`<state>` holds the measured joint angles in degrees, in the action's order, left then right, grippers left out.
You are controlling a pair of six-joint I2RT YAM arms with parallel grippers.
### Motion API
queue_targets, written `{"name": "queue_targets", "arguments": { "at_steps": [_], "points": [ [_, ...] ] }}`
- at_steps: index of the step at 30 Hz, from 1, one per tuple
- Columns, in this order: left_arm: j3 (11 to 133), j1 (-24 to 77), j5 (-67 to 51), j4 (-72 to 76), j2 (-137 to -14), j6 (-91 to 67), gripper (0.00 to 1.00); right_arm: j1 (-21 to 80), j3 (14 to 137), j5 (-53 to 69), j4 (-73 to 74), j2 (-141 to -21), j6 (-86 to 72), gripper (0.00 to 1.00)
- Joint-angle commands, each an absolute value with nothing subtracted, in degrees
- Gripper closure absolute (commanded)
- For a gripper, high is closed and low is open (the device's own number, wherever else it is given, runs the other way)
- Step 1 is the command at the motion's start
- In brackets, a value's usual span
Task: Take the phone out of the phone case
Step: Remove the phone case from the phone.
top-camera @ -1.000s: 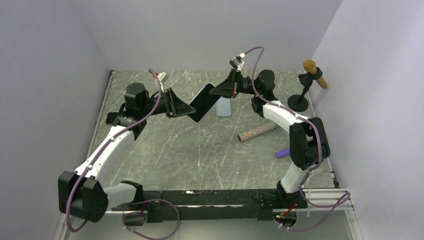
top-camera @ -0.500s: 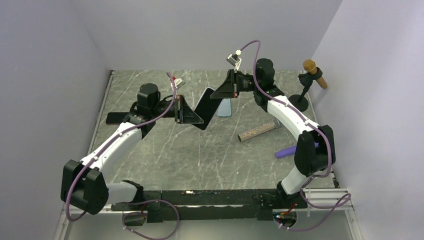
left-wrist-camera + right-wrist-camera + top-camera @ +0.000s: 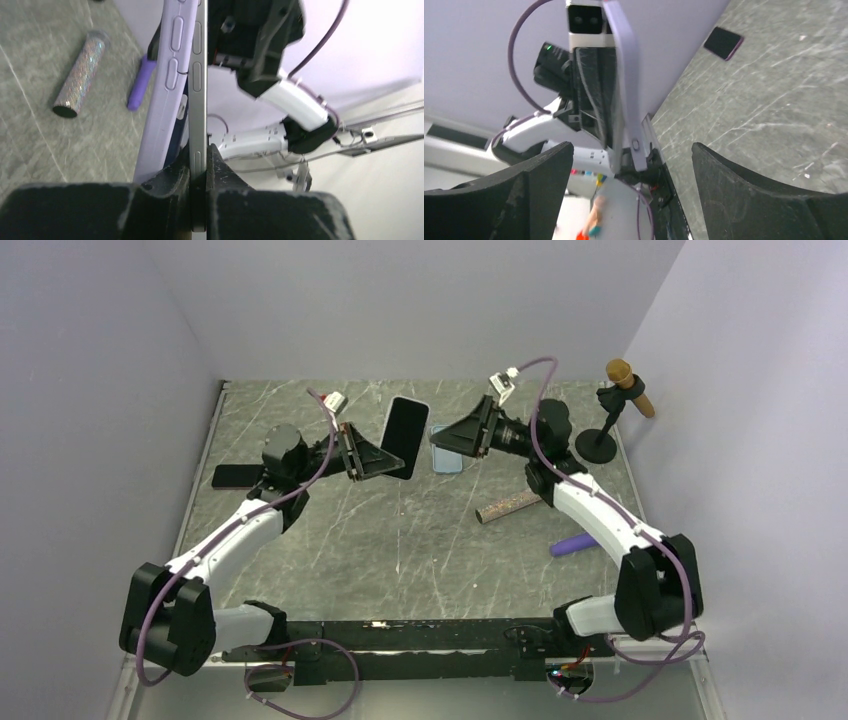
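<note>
Left hand (image 3: 199,165) clenches the phone (image 3: 198,75) by its bare edge; the released right hand (image 3: 631,150), at 3 o'clock, should pinch only the lilac case (image 3: 172,75) and peel outward.

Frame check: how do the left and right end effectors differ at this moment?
The left end effector is shut on the phone, holding it flat; the right end effector stands open, gripping nothing. The left touches the phone; the right sits apart from it. Both are black and raised off the table.

Overhead camera looks down on the whole desk (image 3: 400,540); both wrist cameras face the raised phone (image 3: 198,100) closely, edge-on.
</note>
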<state>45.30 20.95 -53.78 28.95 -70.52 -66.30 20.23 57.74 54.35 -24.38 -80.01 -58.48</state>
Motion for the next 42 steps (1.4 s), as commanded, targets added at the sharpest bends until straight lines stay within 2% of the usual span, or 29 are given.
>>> {"name": "queue_targets", "arguments": {
  "at_steps": [1,4,8,13,17,26,42],
  "points": [
    [45.1,20.4,-44.1,46.6,-66.5,-76.4,1.0,20.7,48.8,42.1,-39.4,-75.7,-66.7,0.12],
    [44.6,20.4,-41.3,49.4,-66.4,-78.8,1.0,21.9,43.7,40.8,-46.7,-74.9,-69.8,0.19],
    [43.4,20.4,-39.2,54.3,-67.3,-82.4,1.0,23.6,43.7,41.8,-47.9,-75.6,-69.6,0.33],
    [43.5,20.4,-40.1,55.5,-68.8,-83.7,1.0,25.3,45.3,42.5,-48.5,-76.3,-68.4,0.41],
    [43.3,20.4,-40.2,56.9,-69.3,-84.7,1.0,26.4,47.2,43.4,-49.1,-78.4,-68.4,0.51],
    [43.4,20.4,-40.6,55.7,-69.6,-83.8,1.0,29.4,49.8,44.3,-52.4,-82.9,-69.7,0.54],
    [43.2,20.4,-41.4,56.9,-71.1,-84.1,1.0,30.4,48.5,43.8,-54.4,-82.2,-69.3,0.53]
  ]
}}
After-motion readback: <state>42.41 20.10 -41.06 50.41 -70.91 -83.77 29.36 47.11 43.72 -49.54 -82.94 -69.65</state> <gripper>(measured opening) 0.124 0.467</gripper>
